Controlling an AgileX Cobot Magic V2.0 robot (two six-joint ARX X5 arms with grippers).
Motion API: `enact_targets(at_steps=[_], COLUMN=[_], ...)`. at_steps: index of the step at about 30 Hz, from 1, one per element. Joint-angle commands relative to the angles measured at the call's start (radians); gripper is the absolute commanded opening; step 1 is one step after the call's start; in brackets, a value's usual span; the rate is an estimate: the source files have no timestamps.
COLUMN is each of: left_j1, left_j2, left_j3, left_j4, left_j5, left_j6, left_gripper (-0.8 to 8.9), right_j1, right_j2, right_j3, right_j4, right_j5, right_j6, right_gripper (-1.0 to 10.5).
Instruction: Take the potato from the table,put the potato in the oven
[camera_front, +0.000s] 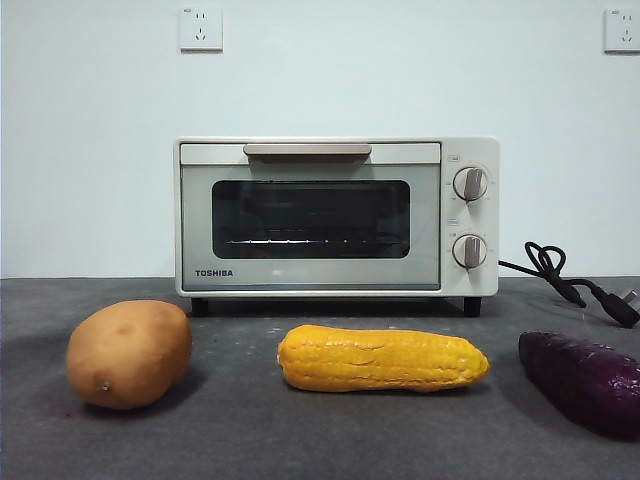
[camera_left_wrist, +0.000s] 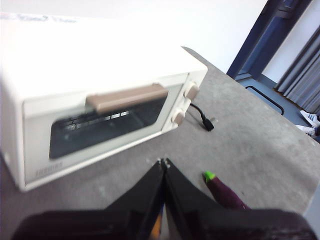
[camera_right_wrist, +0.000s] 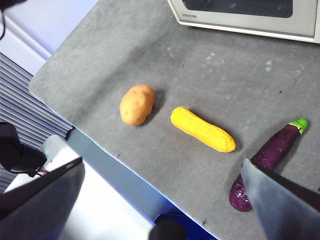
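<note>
The tan-brown potato (camera_front: 129, 353) lies on the dark grey table (camera_front: 240, 440) at the front left, apart from everything; the right wrist view shows the potato (camera_right_wrist: 137, 104) beside the corn. The cream-white oven (camera_front: 336, 216) stands behind with its door shut, and the left wrist view sees the oven (camera_left_wrist: 95, 95) from above. My left gripper (camera_left_wrist: 164, 162) hangs shut and empty high over the table in front of the oven. My right gripper (camera_right_wrist: 162, 172) is open, high above the table's near edge, holding nothing. Neither gripper shows in the front view.
A yellow corn cob (camera_front: 382, 359) lies at the front middle and a dark purple eggplant (camera_front: 583, 379) at the front right. The oven's black cord (camera_front: 570, 281) trails on the table to the right of the oven. The table's near edge (camera_right_wrist: 115, 155) drops off close to the potato.
</note>
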Motion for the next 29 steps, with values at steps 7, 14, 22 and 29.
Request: enact_targets(at_steps=[7,14,22,29], left_j1=[-0.082,-0.143,-0.193,-0.210], left_j2=[0.369,0.568,0.689,0.747], left_j3=[0.262,0.424,0.475,0.475], left_j4=[0.045,0.045,0.080,0.128], left_j5=[-0.071,-0.155,-0.233,-0.278], left_j6=[0.092,0.150,0.208,0.223], left_gripper=[-0.07,-0.07,-0.08,-0.08], right_j1=[0.003,0.003,0.003,0.003], right_j2=[0.032,0.053,0.060,0.059], right_j3=[0.002,0.002,0.002,0.002], right_j4=[0.002,0.001,0.002,0.001], right_j5=[-0.003,-0.003,-0.003,-0.003], right_j6=[0.006,0.005,0.005,0.006], right_gripper=[6.6,6.6,6.6,6.6])
